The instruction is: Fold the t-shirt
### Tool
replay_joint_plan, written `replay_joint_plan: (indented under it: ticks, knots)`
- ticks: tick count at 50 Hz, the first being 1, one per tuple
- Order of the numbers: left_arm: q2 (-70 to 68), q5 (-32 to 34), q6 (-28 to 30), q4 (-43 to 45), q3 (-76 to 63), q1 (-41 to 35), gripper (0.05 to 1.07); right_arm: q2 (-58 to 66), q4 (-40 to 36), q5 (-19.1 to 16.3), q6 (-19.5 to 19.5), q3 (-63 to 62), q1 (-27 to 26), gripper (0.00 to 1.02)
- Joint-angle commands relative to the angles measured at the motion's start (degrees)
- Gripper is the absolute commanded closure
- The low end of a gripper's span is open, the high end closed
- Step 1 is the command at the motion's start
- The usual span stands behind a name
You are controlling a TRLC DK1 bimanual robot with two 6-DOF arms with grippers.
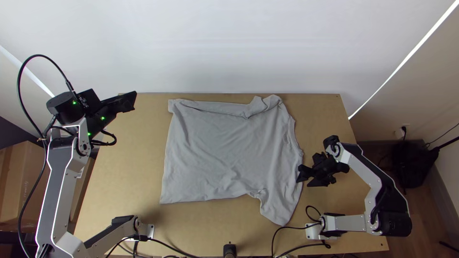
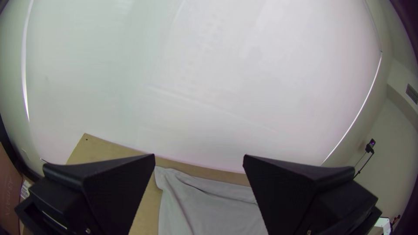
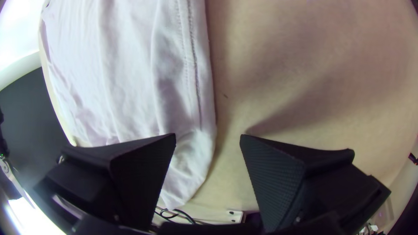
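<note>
The grey t-shirt [image 1: 224, 148] lies mostly spread on the table, its far edge folded over in a narrow strip and one sleeve sticking out at the near right. In the top view my left gripper [image 1: 128, 101] hangs beyond the shirt's left side, apart from it. My left gripper [image 2: 199, 159] is open, with part of the shirt [image 2: 209, 211] seen beyond its fingers. My right gripper [image 1: 302, 179] is at the shirt's right edge, near the sleeve. In the right wrist view my right gripper [image 3: 208, 137] stands open, the shirt's edge [image 3: 191, 152] showing between its fingers.
Bare wooden tabletop [image 1: 129, 157] runs along the shirt's left side and in front of it. A pale wall [image 1: 229, 48] rises behind the table's far edge. Black cables [image 1: 287, 229] lie at the near edge, and a cardboard box [image 1: 19, 181] stands left of the table.
</note>
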Motion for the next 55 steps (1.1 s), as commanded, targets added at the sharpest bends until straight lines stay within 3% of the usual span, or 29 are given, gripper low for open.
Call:
replay_joint_plan:
  ticks: [1,3,7,12,13,18,26,35,44,55]
  knots:
    - [-0.6,0.7,0.0,0.1,-0.8,0.4,0.1,1.3,0.9,-0.6,0.5,-2.1,1.6,0.34]
    - [-0.5,0.7,0.4,0.1,-0.9,0.4,0.1,1.4,1.7,-0.6,0.6,-2.4,2.1,0.41]
    - [-0.1,0.8,2.0,-1.2,-1.1,0.5,0.1,0.6,4.9,-0.6,0.7,-3.4,3.2,0.66]
    - [0.3,1.1,8.4,-7.3,-0.7,0.4,0.1,-1.2,8.2,0.5,0.6,-4.5,4.2,0.98]
    - [0.4,1.2,9.9,-9.0,-0.6,0.3,0.1,-1.5,8.5,0.9,0.7,-4.6,4.3,1.0]
    - [0.7,2.4,18.9,-18.0,-0.6,0.3,0.1,-2.1,8.6,1.3,0.6,-4.7,4.3,1.0]
    - [0.4,2.9,39.6,-38.2,-2.9,-0.1,0.1,-2.6,8.5,1.4,0.6,-4.6,3.9,1.0]
    - [2.0,1.0,56.3,-57.6,-5.9,0.7,0.1,-2.8,8.4,1.4,0.6,-4.5,4.1,1.0]
    - [0.6,-12.6,62.1,-61.9,-15.5,-2.1,0.1,-2.8,8.4,1.3,0.9,-4.2,4.5,1.0]
    - [-0.2,-13.8,61.9,-61.2,-22.4,-6.9,0.11,-2.9,8.4,1.3,1.9,-3.7,5.4,1.0]
